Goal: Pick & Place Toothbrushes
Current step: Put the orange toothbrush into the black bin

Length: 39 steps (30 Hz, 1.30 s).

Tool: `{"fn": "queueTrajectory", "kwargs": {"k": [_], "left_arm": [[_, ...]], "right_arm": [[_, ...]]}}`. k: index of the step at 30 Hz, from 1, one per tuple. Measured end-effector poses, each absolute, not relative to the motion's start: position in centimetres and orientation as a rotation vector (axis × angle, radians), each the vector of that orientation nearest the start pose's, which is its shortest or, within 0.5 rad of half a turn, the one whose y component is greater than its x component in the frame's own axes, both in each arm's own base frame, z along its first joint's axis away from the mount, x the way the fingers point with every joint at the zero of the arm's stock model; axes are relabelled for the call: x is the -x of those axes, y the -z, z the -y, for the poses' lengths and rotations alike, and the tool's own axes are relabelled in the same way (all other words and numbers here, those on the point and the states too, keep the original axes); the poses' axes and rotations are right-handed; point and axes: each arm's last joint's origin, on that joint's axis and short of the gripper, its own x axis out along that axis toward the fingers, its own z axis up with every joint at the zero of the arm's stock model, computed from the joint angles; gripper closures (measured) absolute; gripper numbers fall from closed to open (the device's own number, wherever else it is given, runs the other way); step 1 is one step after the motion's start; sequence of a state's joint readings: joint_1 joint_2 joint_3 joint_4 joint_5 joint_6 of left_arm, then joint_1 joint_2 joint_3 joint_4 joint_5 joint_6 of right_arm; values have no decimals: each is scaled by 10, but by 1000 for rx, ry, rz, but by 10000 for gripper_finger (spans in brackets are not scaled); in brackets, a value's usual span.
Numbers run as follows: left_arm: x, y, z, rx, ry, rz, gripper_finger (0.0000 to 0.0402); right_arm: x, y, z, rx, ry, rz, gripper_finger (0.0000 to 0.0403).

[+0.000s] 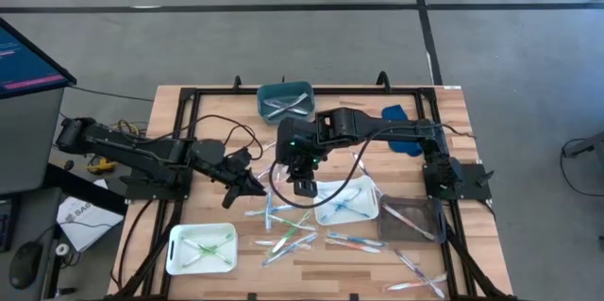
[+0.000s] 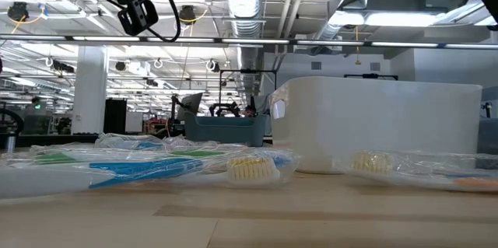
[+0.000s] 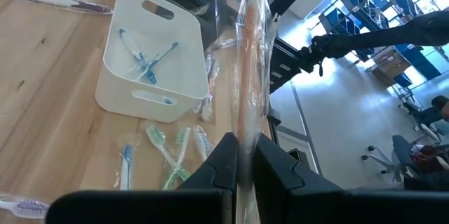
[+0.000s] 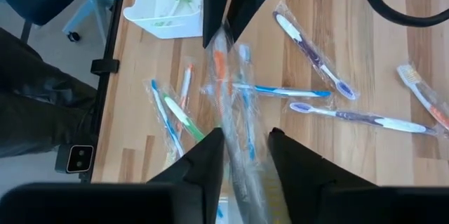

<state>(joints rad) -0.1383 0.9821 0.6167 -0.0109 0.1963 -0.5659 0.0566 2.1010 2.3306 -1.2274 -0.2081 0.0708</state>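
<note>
High view: left gripper (image 1: 247, 186) and right gripper (image 1: 304, 185) meet above the table (image 1: 472, 273) centre, over scattered toothbrushes (image 1: 288, 235).

Left wrist view: fingers (image 3: 226, 168) pinch an orange wrapped toothbrush (image 3: 247, 76) beside the white tray (image 3: 158, 48).

Right wrist view: fingers (image 4: 207, 157) straddle the same wrapper (image 4: 238, 140); contact cannot be confirmed.

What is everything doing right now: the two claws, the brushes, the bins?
Left gripper, shut on the orange toothbrush, wrapped, held above the table.
Right gripper, at that same toothbrush, facing the left one.
Middle white tray, holds blue toothbrushes.
Other white tray, holds green ones.
Teal tray, holds a few pale ones.
Loose toothbrushes, wrapped, lying scattered on the table.
</note>
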Motion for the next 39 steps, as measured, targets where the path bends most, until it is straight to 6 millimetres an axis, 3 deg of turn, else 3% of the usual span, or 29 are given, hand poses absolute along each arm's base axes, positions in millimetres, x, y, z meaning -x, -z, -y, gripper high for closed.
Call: {"fn": "queueTrajectory", "kwargs": {"k": [13, 18, 25, 32, 39], "left_arm": [[-210, -256, 35, 560, 216, -462, 388], [-210, -256, 35, 563, 235, -468, 388], [-210, -256, 33, 583, 249, -473, 388], [-211, -256, 26, 605, 227, -466, 388], [-211, -255, 19, 638, 228, -490, 388]], "right_arm": [[-429, -365, -31, -140, -215, -1006, 371], [-430, -365, -31, -144, -216, -1003, 376], [-433, -367, -30, -144, -203, -964, 307], [-447, -349, -34, -144, -206, -978, 229], [-454, -338, -39, -142, -217, -994, 191]]}}
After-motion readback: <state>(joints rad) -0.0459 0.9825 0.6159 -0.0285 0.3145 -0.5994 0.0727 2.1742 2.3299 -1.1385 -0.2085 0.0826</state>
